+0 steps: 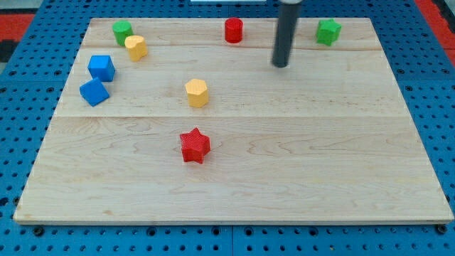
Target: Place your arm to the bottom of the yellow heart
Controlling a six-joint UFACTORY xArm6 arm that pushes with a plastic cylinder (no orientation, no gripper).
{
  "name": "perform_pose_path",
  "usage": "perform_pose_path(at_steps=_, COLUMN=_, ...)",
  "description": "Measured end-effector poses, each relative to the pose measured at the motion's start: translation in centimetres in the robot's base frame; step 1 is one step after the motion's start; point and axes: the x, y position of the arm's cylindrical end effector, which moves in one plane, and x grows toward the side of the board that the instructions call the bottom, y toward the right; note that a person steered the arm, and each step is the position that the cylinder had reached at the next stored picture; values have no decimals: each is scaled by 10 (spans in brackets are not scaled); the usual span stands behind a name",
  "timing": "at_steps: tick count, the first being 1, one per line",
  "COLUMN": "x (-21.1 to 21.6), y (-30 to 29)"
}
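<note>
The yellow heart lies near the board's top left, touching a green block on its upper left. My dark rod comes down from the view's top, and my tip rests on the board right of centre near the top. The tip is far to the right of the yellow heart and slightly lower in the view. It touches no block. It stands between a red cylinder to its upper left and a green star to its upper right.
Two blue blocks lie below and left of the heart. A yellow hexagon sits near the middle and a red star below it. The wooden board lies on a blue pegboard.
</note>
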Motion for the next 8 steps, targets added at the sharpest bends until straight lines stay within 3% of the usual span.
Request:
perform_pose_path(at_steps=1, x=1, y=-90)
perform_pose_path(at_steps=2, x=-2, y=-150)
perform_pose_path(at_steps=3, x=21, y=-193)
perform_pose_path(at_steps=8, x=27, y=-200)
